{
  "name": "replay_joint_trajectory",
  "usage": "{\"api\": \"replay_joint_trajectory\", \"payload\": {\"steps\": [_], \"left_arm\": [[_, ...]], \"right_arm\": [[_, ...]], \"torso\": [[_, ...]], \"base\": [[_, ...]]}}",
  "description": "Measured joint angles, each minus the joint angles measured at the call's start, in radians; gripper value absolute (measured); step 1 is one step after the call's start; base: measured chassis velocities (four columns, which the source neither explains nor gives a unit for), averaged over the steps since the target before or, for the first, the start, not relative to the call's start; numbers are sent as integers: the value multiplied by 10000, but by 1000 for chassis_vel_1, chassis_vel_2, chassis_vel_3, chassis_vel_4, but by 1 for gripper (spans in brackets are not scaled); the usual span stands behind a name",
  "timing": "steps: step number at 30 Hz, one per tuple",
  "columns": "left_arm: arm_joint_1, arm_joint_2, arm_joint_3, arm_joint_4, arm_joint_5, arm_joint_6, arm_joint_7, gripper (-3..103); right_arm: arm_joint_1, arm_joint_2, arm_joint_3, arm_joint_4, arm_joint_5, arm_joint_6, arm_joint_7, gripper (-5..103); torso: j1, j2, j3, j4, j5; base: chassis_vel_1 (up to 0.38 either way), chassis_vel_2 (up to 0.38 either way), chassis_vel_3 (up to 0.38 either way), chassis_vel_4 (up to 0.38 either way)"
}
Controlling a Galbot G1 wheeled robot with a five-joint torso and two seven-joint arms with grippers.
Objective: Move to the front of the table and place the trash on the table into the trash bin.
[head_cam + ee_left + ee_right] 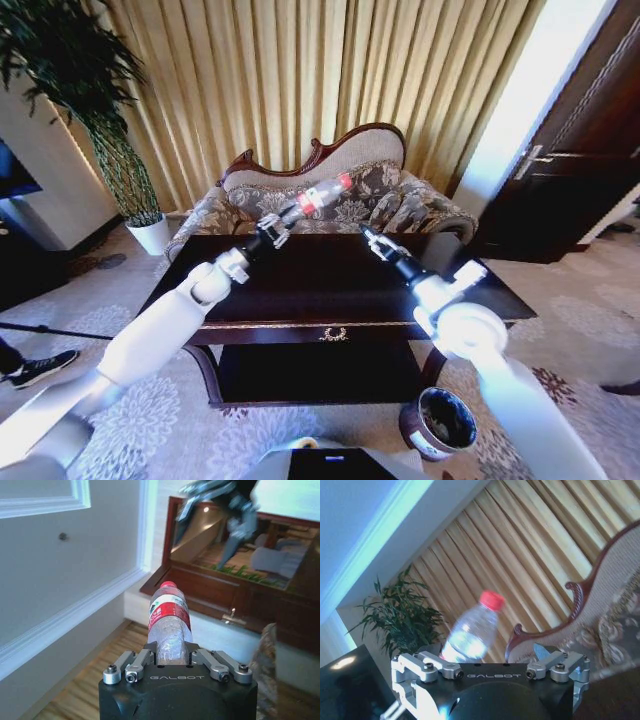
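Note:
My left gripper (285,222) is shut on the base of a clear plastic bottle (320,195) with a red label and cap. It holds the bottle tilted in the air above the far middle part of the dark glossy table (300,290). In the left wrist view the bottle (169,617) sticks straight out from between the fingers (142,657). My right gripper (367,233) hangs open over the table's far middle, a short way right of the bottle and apart from it. The bottle (472,627) also shows beyond it. The trash bin (440,422) stands on the carpet by the table's front right leg.
A patterned sofa (330,195) stands close behind the table, with gold curtains behind it. A tall plant in a white pot (150,235) is at the back left, and a dark door (580,170) is on the right. A person's shoe (40,368) rests on the floor at the left.

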Motion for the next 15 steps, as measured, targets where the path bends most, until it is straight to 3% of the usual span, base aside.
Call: {"api": "replay_joint_trajectory", "payload": {"steps": [6, 15], "left_arm": [[-443, -271, 925, 279, 23, -443, -16, 28], [-672, -358, 1391, 225, -68, -442, -69, 26]], "right_arm": [[871, 175, -619, -524, -633, 45, -57, 100], [958, 364, -791, -577, -966, 61, -38, 100]], "torso": [[1, -1, 0, -2, -2], [-2, 0, -1, -1, 0]], "base": [[0, 0, 0, 0], [0, 0, 0, 0]]}}
